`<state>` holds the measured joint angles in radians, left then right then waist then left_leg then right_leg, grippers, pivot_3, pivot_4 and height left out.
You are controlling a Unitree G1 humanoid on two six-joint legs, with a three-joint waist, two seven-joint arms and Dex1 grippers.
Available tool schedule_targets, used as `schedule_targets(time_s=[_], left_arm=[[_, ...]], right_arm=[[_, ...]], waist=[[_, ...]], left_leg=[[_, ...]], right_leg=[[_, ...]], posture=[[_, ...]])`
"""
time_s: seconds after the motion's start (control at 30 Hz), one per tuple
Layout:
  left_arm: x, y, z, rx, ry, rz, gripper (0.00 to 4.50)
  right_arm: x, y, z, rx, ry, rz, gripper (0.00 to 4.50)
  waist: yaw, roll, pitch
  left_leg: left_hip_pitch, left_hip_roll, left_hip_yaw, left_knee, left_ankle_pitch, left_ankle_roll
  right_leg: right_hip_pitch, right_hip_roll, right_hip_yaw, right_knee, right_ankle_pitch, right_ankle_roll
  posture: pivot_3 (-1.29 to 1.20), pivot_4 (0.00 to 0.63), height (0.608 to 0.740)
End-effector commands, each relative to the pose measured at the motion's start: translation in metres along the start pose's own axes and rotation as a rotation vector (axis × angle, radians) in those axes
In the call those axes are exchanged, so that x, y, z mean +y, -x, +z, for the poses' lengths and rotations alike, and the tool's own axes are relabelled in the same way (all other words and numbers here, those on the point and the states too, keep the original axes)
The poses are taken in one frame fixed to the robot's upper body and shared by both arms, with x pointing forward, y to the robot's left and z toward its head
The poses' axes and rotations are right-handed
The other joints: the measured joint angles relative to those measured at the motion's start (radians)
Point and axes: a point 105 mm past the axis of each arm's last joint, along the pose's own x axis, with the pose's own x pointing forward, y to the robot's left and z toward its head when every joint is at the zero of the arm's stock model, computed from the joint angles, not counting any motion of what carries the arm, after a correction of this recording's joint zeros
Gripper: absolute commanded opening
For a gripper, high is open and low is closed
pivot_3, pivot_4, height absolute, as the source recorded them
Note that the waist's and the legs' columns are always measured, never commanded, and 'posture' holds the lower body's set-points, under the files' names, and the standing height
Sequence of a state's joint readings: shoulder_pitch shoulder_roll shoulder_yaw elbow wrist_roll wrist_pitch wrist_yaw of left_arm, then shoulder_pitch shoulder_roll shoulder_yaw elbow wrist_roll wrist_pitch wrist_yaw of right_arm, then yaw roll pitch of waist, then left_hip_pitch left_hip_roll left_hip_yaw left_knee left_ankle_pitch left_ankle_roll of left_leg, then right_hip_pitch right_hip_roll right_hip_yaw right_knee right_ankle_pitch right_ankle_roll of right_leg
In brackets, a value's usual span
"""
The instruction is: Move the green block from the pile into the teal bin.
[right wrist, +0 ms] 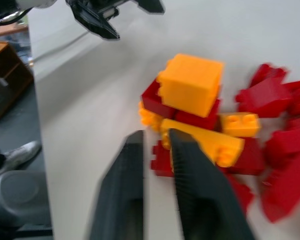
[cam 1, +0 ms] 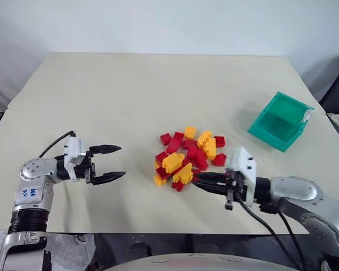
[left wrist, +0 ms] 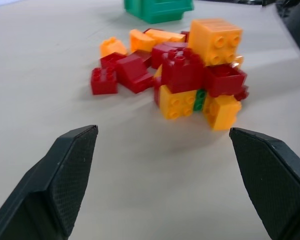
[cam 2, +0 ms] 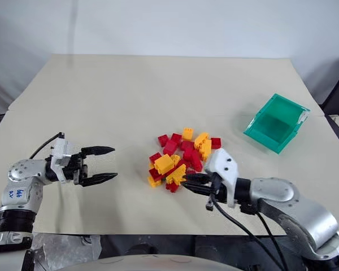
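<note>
I've got the green block [left wrist: 201, 100] as just a sliver, wedged between two yellow bricks low on the pile [cam 1: 187, 156], on the side facing the left gripper [cam 1: 116, 162]. That gripper hovers well apart from the pile, jaws spread wide, nothing in them. Right gripper [cam 1: 199, 180] sits at the pile's near edge, fingers nearly shut w/ only a thin gap, empty, tips just beside a red brick [right wrist: 162, 159]. Teal bin [cam 1: 281, 121] is far right; its white tag [cam 1: 307, 114] is unreadable.

Left gripper [cam 1: 116, 162] held level, jaws spread wide; right gripper [cam 1: 199, 180] pointed leftward, fingers nearly closed.
</note>
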<state>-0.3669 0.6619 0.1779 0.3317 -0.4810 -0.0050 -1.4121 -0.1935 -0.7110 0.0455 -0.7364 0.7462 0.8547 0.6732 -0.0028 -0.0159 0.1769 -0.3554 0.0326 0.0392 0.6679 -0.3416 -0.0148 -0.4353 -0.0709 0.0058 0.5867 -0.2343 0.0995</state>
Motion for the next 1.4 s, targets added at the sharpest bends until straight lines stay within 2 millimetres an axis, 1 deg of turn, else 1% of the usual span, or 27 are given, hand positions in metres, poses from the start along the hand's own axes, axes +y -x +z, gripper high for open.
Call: schedule_targets(time_s=[0.03,0.13,0.2,0.3,0.4,0.53,0.63,0.7,0.83,0.93,1.0,1.07,1.13,1.27,1.4], left_arm=[[-0.007,-0.002,0.018,-0.115,0.014,-0.114,4.5],[-0.013,-0.001,0.02,-0.146,0.04,-0.166,4.5],[-0.013,0.0,0.019,-0.141,0.035,-0.165,4.5],[-0.013,0.001,0.018,-0.135,0.031,-0.151,4.5],[-0.012,0.005,0.017,-0.127,0.019,-0.12,4.5],[-0.011,0.006,0.017,-0.131,0.012,-0.094,4.5],[-0.011,0.006,0.015,-0.13,0.009,-0.081,4.5],[-0.012,0.005,0.014,-0.132,0.009,-0.078,4.5],[-0.01,0.003,0.013,-0.138,0.002,-0.067,4.5],[-0.009,0.001,0.012,-0.14,-0.001,-0.065,4.5],[-0.008,-0.001,0.012,-0.142,-0.004,-0.064,4.5],[-0.006,-0.003,0.012,-0.145,-0.009,-0.063,4.5],[-0.005,-0.004,0.013,-0.149,-0.013,-0.063,4.5],[-0.005,-0.005,0.012,-0.15,-0.012,-0.072,4.5],[-0.004,-0.006,0.011,-0.152,-0.008,-0.08,4.5]], right_arm=[[0.006,-0.025,0.009,-0.07,-0.053,0.084,0.02],[-0.005,-0.043,0.009,-0.077,-0.122,0.078,0.02],[-0.006,-0.057,0.01,-0.084,-0.161,0.095,0.02],[-0.005,-0.072,0.012,-0.082,-0.21,0.112,0.02],[-0.006,-0.092,0.006,-0.028,-0.25,0.131,0.02],[-0.021,-0.101,-0.007,0.048,-0.203,0.065,0.02],[-0.045,-0.101,-0.011,0.061,-0.15,-0.038,0.02],[-0.061,-0.098,-0.01,0.065,-0.124,-0.109,0.02],[-0.089,-0.083,-0.007,0.074,-0.072,-0.23,0.02],[-0.1,-0.074,-0.007,0.089,-0.035,-0.281,0.02],[-0.105,-0.066,-0.001,0.088,0.007,-0.308,0.02],[-0.099,-0.057,0.013,0.055,0.046,-0.285,0.02],[-0.09,-0.048,0.021,0.033,0.073,-0.246,0.02],[-0.079,-0.026,0.026,0.023,0.112,-0.18,0.02],[-0.076,0.002,0.029,0.033,0.136,-0.135,0.02]], waist=[[-0.002,0.0,0.0],[-0.004,0.0,0.0],[-0.002,0.0,0.0],[-0.002,0.0,0.0],[-0.006,0.0,0.0],[-0.005,0.0,0.0],[-0.001,-0.001,-0.001],[-0.001,-0.001,-0.001],[0.0,-0.001,-0.001],[-0.002,-0.001,-0.001],[-0.002,0.0,-0.001],[-0.003,0.0,0.0],[-0.002,0.0,0.0],[-0.001,0.001,0.0],[0.0,0.0,0.0]], left_leg=[[0.0,0.0,0.0,0.0,0.0,0.0],[0.0,0.0,0.0,0.001,0.0,0.0],[-0.001,0.0,0.0,0.001,0.0,0.0],[-0.004,0.0,0.0,0.001,0.0,0.0],[-0.008,0.001,0.0,0.004,0.001,0.0],[-0.013,0.001,-0.001,0.011,0.0,0.001],[-0.013,0.001,-0.001,0.013,0.0,0.001],[-0.013,0.0,-0.001,0.013,0.0,0.002],[-0.013,0.0,-0.001,0.013,0.0,0.002],[-0.014,0.0,-0.001,0.013,0.0,0.002],[-0.014,0.0,-0.001,0.013,0.0,0.002],[-0.014,0.0,-0.001,0.013,0.0,0.002],[-0.014,0.0,-0.001,0.013,0.0,0.002],[-0.015,0.0,-0.001,0.013,0.0,0.002],[-0.015,0.0,-0.001,0.013,-0.001,0.003]], right_leg=[[0.0,0.001,0.0,0.0,0.0,0.0],[-0.001,0.001,0.001,0.002,0.0,0.0],[-0.002,0.002,0.001,0.003,0.0,0.0],[-0.006,0.002,0.001,0.004,0.0,0.0],[-0.009,0.002,0.0,0.005,0.0,0.0],[-0.011,0.002,-0.001,0.007,0.0,0.0],[-0.01,0.001,-0.001,0.007,0.0,0.001],[-0.01,0.001,-0.001,0.007,0.001,0.001],[-0.01,0.001,-0.001,0.007,0.001,0.001],[-0.01,0.001,-0.001,0.007,0.001,0.001],[-0.01,0.001,-0.001,0.006,0.001,0.001],[-0.011,0.001,0.0,0.007,0.001,0.001],[-0.011,0.001,-0.001,0.006,0.001,0.001],[-0.011,0.001,-0.001,0.005,0.001,0.002],[-0.011,0.001,0.0,0.004,0.001,0.002]], posture=[[0.0,0.15,0.74],[0.0,0.15,0.74],[0.0,0.15,0.74],[0.0,0.15,0.74],[0.0,0.15,0.74],[0.0,0.15,0.74],[0.0,0.15,0.74],[0.0,0.15,0.74],[0.0,0.15,0.74],[0.0,0.15,0.74],[0.0,0.15,0.74],[0.0,0.15,0.74],[0.0,0.15,0.74],[0.0,0.15,0.74],[0.0,0.15,0.74]])
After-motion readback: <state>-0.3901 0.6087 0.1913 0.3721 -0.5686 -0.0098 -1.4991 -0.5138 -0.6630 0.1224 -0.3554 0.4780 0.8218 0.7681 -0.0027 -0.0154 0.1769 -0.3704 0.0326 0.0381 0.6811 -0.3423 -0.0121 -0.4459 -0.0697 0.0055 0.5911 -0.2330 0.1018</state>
